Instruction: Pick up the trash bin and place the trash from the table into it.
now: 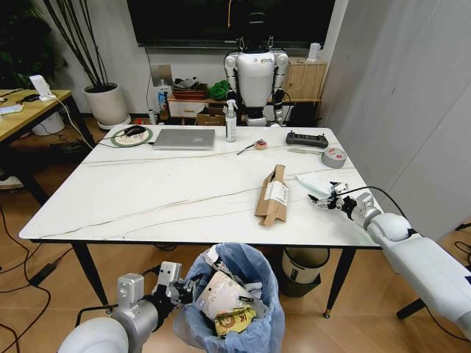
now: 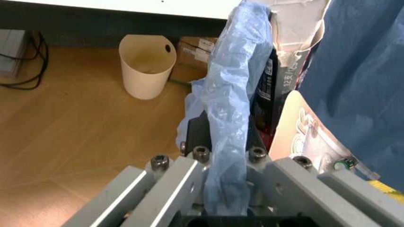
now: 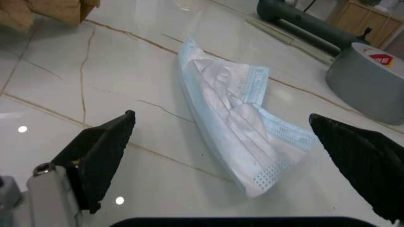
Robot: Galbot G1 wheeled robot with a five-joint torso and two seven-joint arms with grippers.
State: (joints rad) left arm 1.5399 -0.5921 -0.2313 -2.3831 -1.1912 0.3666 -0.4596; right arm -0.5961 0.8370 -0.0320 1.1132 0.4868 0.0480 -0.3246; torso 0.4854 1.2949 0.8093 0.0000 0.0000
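Note:
The trash bin, lined with a crinkled blue bag, hangs below the table's front edge with several pieces of trash inside. My left gripper is shut on its bag-covered rim. A torn brown cardboard box lies on the table right of centre. Right of the box lies a flat white-and-blue piece of trash, like a face mask. My right gripper stands open just above the tabletop, its black fingers on either side of the mask and not touching it.
A silver laptop, spray bottle, black controller and grey tape roll sit at the table's far side. A cream bucket stands on the floor under the table. A humanoid robot stands behind the table.

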